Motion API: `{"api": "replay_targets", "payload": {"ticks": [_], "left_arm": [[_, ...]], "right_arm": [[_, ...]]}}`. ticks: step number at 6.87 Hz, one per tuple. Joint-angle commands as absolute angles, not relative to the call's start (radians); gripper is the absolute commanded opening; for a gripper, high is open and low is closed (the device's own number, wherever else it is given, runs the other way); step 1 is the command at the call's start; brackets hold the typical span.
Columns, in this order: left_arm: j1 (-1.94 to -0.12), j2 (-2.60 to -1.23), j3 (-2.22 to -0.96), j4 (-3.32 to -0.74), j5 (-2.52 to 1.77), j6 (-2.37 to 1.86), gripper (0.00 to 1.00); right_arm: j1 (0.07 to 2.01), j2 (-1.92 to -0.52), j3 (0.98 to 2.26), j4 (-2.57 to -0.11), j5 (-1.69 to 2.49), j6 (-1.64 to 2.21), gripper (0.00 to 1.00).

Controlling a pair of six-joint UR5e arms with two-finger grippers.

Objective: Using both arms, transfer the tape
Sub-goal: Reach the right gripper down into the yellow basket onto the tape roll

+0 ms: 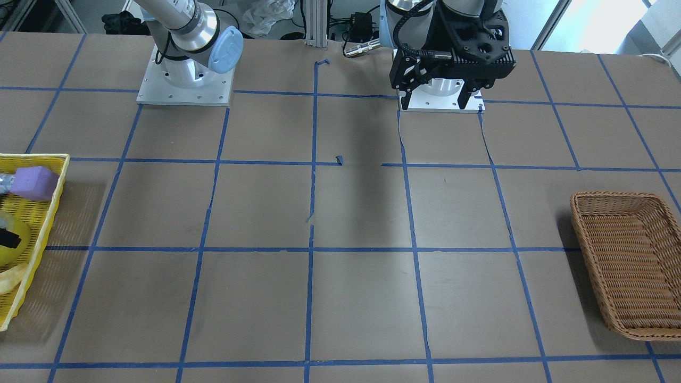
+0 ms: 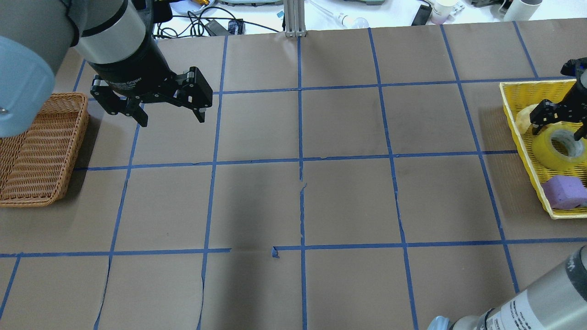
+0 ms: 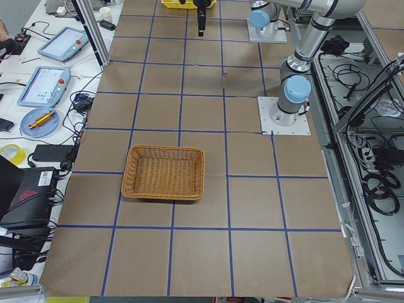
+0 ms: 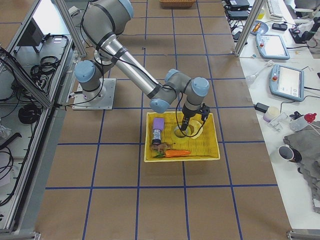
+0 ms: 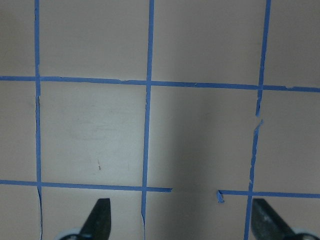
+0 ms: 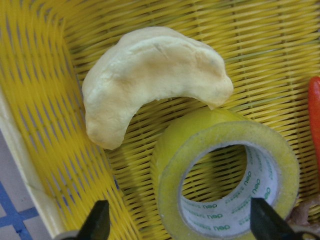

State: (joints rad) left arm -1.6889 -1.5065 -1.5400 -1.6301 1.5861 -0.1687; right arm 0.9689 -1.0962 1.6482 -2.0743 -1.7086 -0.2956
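A brown table point(image 2: 348, 197) marked with blue tape lines point(image 2: 300, 137) is seen in every wide view. The yellow basket point(image 2: 509, 110) is set at one end of it.

The right arm point(image 4: 135, 75) is stretched out over the yellow basket. The left arm point(image 2: 105, 41) is held far from the yellow basket, at the other end of the table. A brown wicker basket point(image 2: 41, 146) is also placed far from the yellow basket, close to the left arm.

The tape point(image 2: 557, 151) is laid flat inside the yellow basket, hole up. The right gripper point(image 2: 557, 132) is held right over it, with its fingers spread wide and nothing pinched. Whether the roll is touched cannot be told. The left gripper point(image 2: 172, 120) is spread wide too, and only bare table is seen under it in the left wrist view.

A curved bread piece point(image 6: 150, 65) is shown clearly only in the right wrist view. It is laid inside the yellow basket, just beside the roll. A purple block point(image 2: 564, 191) is kept in the yellow basket on the roll's other side. An orange carrot point(image 4: 175, 153) is seen along the yellow basket's wall in the right side view, but not from overhead. In the front view the yellow basket is cut off by the picture's edge.
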Motion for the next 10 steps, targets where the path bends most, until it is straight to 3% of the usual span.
{"api": "replay_targets", "payload": {"ticks": [1, 5, 8, 10], "left_arm": [[-1.689, -1.506, -1.540, -1.631, 1.586, -0.169, 1.00], [-1.689, -1.505, -1.540, -1.631, 1.586, -0.169, 1.00], [-1.689, -1.508, -1.543, -1.629, 1.586, -0.169, 1.00], [-1.689, -1.508, -1.542, -1.629, 1.586, -0.169, 1.00]], "right_arm": [[0.966, -1.071, 1.663, -2.115, -1.718, -0.293, 0.85], [0.954, -1.071, 1.655, -2.106, -1.717, -0.301, 0.00], [0.977, -1.188, 1.644, -2.045, -1.701, -0.285, 0.00], [1.128, -1.305, 1.632, -1.904, -1.701, -0.092, 0.00]]}}
